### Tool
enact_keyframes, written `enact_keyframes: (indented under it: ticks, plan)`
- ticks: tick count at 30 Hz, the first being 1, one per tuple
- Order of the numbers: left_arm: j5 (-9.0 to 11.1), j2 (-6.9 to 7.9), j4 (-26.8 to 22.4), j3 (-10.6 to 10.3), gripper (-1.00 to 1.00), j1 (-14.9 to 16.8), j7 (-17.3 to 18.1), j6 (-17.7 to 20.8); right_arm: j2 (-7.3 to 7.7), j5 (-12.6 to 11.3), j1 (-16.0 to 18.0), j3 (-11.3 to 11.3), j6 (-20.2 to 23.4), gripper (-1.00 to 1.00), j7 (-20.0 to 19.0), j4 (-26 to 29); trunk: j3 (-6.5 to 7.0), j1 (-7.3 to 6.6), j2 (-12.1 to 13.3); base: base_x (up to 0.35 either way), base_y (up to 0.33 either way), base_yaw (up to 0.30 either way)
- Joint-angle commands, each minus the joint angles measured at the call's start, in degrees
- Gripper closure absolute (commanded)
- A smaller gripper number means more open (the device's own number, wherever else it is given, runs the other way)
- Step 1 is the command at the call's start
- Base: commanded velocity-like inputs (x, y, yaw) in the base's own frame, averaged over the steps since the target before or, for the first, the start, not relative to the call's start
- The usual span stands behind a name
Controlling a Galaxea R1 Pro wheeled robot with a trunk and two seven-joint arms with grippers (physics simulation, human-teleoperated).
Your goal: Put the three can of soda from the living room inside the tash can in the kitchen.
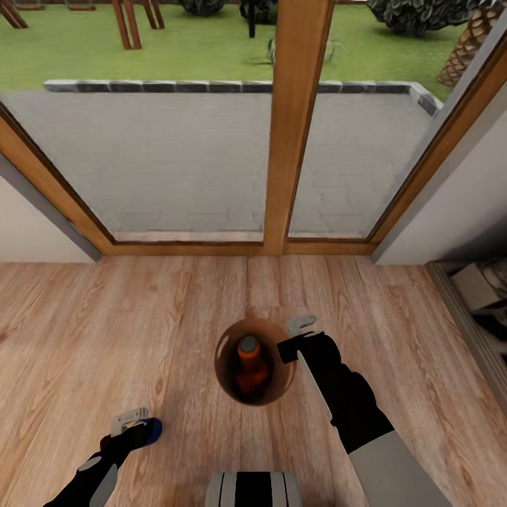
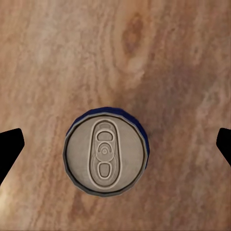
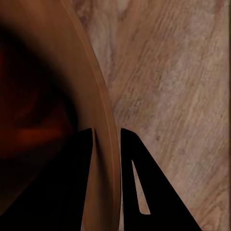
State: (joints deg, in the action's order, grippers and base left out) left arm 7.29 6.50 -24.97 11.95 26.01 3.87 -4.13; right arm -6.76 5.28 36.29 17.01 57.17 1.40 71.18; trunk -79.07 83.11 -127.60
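Note:
The tash can (image 1: 220, 366) stands on the light wood floor, glossy copper-brown inside. An orange can of soda (image 1: 250, 366) with a grey end lies in it. My right gripper (image 1: 285, 350) is shut on the bin's right rim; in the right wrist view its fingers (image 3: 86, 159) straddle the rim (image 3: 103, 110). My left gripper (image 1: 137, 426) hangs open over an upright can (image 2: 106, 155) with a grey top and blue side, also seen on the floor (image 1: 151, 427) left of the bin. The black fingertips (image 2: 9, 147) stay well apart from that can.
A wood-framed glass door (image 1: 299, 127) fills the wall ahead, with a paved patio and lawn outside. White walls (image 1: 465, 204) flank it. A low shelf unit (image 1: 482, 296) sits at the right edge. My base (image 1: 253, 489) shows at the bottom.

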Motion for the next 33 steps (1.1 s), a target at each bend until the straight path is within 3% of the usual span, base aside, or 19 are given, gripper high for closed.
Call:
enact_keyframes:
  ticks: [1,14,24,33]
  plan:
    - [0.0,0.0,0.0,0.0,-1.0,0.0,0.0,0.0,-0.01,-1.33,0.01,0.04,-0.04,1.0,-0.06,0.01,0.0,0.0,0.0,0.028,0.0,0.0]
    - [0.0,0.0,0.0,0.0,-1.0,-0.01,0.0,0.0,-0.01,-1.33,0.01,0.04,0.04,1.0,-0.05,3.11,0.0,0.0,0.0,0.004,0.0,0.0]
    - [-0.01,0.0,0.0,0.0,-1.0,0.0,0.0,0.0,-0.01,-1.26,0.09,0.04,0.56,1.0,0.0,10.24,-0.05,0.0,0.0,0.0,0.0,0.0]
    - [0.01,0.0,0.0,0.0,-1.0,0.0,0.0,0.0,-0.01,-1.24,0.1,0.04,0.57,1.0,0.0,10.79,-0.6,0.0,0.0,0.0,0.0,0.0]
